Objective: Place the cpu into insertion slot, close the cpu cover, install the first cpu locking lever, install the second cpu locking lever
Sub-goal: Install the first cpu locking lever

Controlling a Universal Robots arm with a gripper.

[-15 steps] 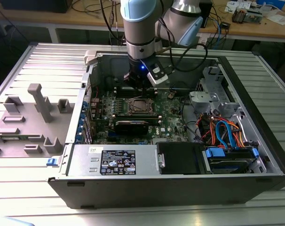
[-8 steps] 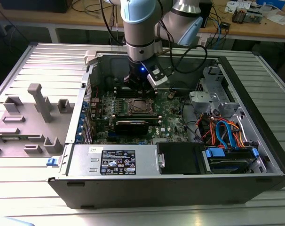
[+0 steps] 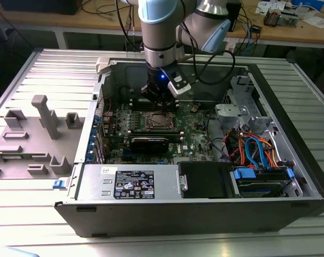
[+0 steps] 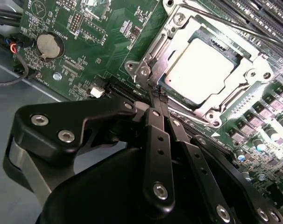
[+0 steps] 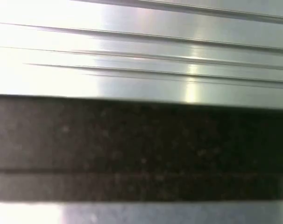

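Hovering by the insertion slot, the tool is pinched shut, apparently empty. The cpu lies seated under the lowered cpu cover; lever locking seems in hand, wanting a steady press.

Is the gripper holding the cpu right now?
No: in the second wrist view the cpu lies flat in the window of the cpu cover, and the gripper is off at the cover's corner.

cpu in insertion slot; cpu cover around it; gripper just beside cover's corner
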